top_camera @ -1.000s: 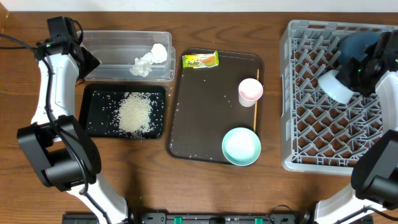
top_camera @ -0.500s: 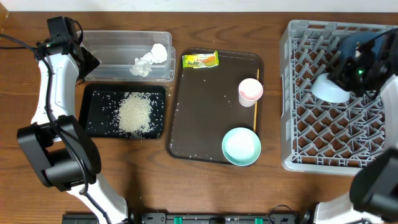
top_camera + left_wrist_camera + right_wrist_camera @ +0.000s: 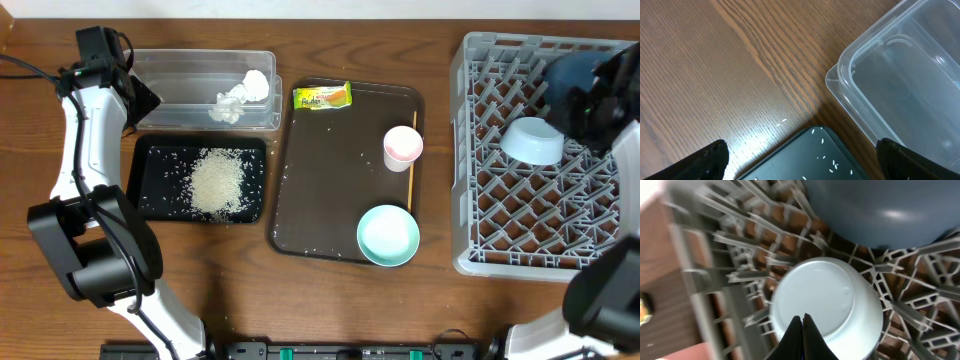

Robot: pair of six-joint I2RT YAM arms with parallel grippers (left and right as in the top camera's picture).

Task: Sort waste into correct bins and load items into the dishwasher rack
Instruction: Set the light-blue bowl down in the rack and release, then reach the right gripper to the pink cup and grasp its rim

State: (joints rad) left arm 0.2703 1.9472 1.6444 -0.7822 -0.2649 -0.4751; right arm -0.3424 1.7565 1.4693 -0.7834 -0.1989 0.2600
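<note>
The dishwasher rack [image 3: 500, 215] runs off the frame's right edge, and your right arm [image 3: 598, 105] hides part of the dark blue plate [image 3: 563, 68] inside. Beside it a pale blue bowl [image 3: 532, 141] lies upturned under your right gripper [image 3: 802, 322], pinched empty. Your left gripper [image 3: 805, 159] gapes over the black tray [image 3: 812, 142] corner.

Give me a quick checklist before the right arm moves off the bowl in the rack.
1. Right gripper grip: the jaws are shut over the upturned pale blue bowl. Whether it pinches the rim: no, it is empty.
2. Bowl inside the dishwasher rack, beside the dark blue plate: ok.
3. Left gripper open and empty: ok.
4. Snack wrapper binned: not ok, it lies on the brown tray.
5. Second bowl, pink-and-white cup and orange stick loaded: not ok, all are on the brown tray.
</note>
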